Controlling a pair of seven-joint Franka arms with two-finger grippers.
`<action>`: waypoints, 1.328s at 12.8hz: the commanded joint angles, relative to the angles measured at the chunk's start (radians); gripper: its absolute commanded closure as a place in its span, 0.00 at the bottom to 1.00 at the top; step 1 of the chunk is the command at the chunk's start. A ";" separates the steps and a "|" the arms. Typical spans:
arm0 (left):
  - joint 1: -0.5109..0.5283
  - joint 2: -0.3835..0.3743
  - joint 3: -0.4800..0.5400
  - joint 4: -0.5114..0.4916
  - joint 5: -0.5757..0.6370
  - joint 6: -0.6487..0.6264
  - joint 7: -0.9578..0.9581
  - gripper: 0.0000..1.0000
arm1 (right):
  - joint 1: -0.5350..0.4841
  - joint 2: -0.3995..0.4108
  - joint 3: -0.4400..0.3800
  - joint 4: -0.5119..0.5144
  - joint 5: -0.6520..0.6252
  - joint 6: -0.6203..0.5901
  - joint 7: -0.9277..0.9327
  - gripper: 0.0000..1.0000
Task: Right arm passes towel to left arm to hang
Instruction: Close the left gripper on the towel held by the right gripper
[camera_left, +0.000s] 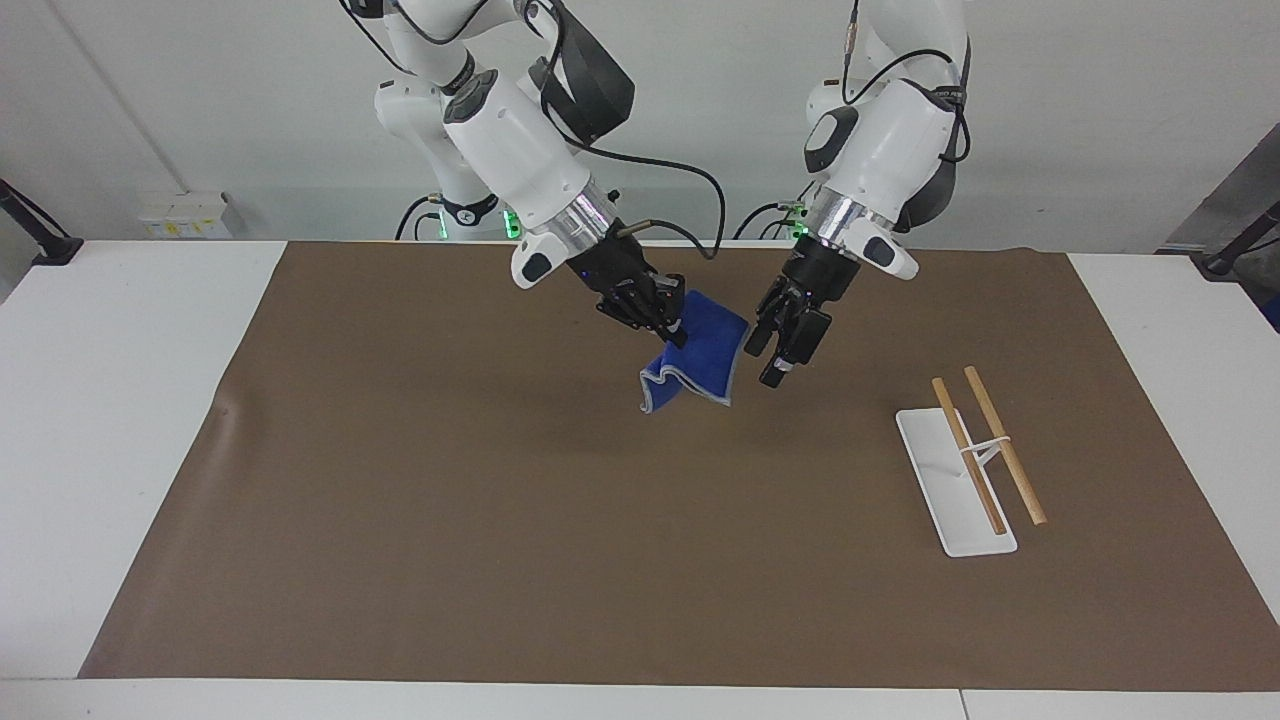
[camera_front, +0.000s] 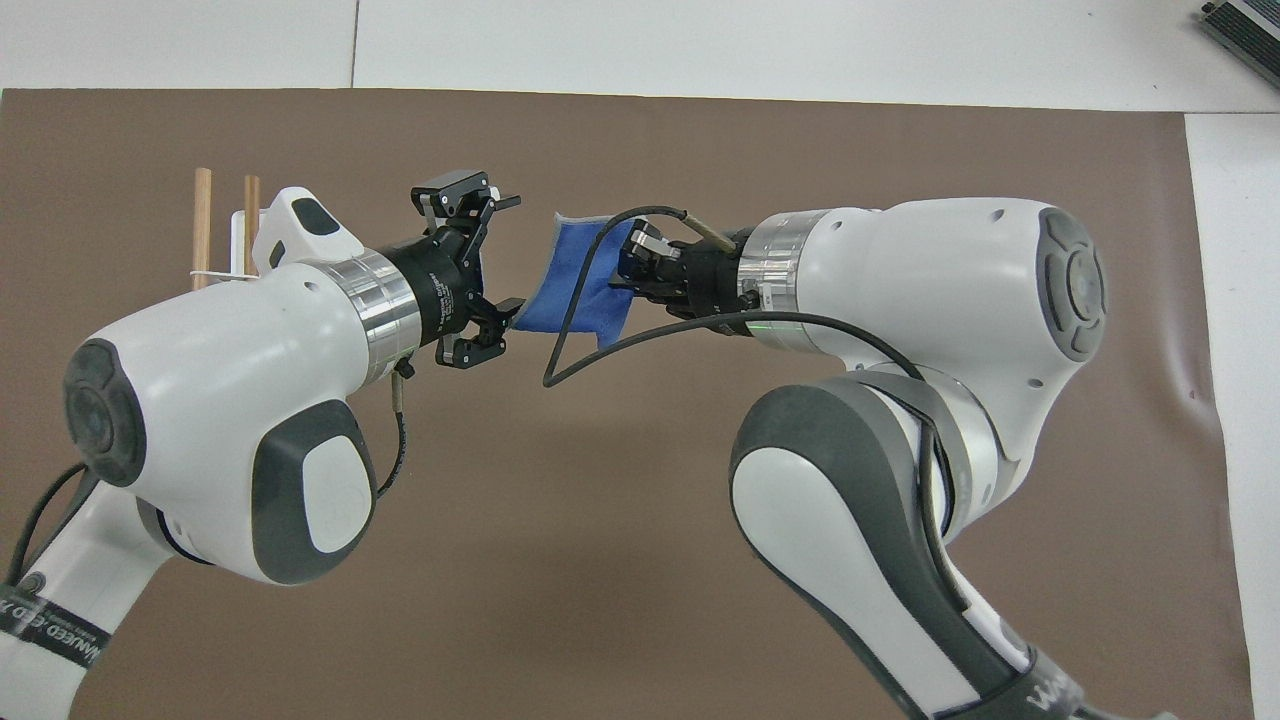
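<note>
Above brown mat – right gripper (camera_left: 668, 328) clamps limp blue towel (camera_left: 700, 358); left gripper (camera_left: 768, 358) agape.

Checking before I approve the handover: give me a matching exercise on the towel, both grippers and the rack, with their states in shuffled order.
1. small royal-blue cloth towel
2. black left gripper
3. black right gripper
4. white rack with two wooden rods

A. open beside the towel
B. resting on the brown mat
C. hanging in the air
D. shut on the towel

Pairs: 1-C, 2-A, 3-D, 4-B

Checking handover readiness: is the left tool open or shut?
Open: in the overhead view the left tool has its fingers spread apart beside the towel, not gripping it.
</note>
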 joint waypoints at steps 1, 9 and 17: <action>-0.018 -0.019 0.016 -0.031 -0.020 0.003 -0.006 0.00 | -0.007 -0.008 0.005 -0.002 0.030 -0.004 0.008 1.00; -0.024 -0.078 0.014 -0.031 -0.020 -0.170 0.076 0.00 | -0.018 -0.029 0.004 -0.011 0.030 -0.040 0.007 1.00; -0.056 -0.118 0.013 -0.035 -0.022 -0.211 0.028 0.00 | -0.019 -0.040 0.000 -0.016 0.030 -0.044 -0.001 1.00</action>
